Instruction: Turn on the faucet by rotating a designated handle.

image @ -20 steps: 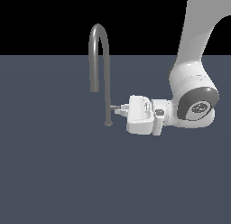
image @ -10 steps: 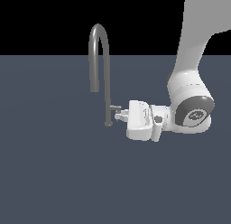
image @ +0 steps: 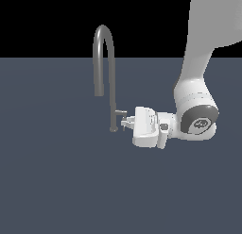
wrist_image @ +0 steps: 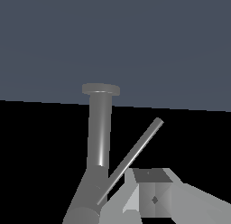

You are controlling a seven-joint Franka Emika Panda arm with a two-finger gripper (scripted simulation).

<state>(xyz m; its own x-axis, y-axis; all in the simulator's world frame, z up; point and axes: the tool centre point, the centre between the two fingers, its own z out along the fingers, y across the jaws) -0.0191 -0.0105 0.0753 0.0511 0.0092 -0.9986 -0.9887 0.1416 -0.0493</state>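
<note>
Dark grey floor [image: 56,190] under black backdrop; arm low beside the faucet [image: 106,63].
Since a second ago the gripper [image: 126,123] has crept toward the faucet's base; the handle [image: 121,112], a short stub at 3 o'clock of the stem, now touches its fingertips at their 11 o'clock. Finger spacing: cannot tell. Rotation seems already done.

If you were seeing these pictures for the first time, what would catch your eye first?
The tall curved faucet rising from the flat dark surface, left of centre in the exterior view. Then the white arm reaching in from that view's right, its hand lying sideways right at the short handle near the faucet's base.
</note>
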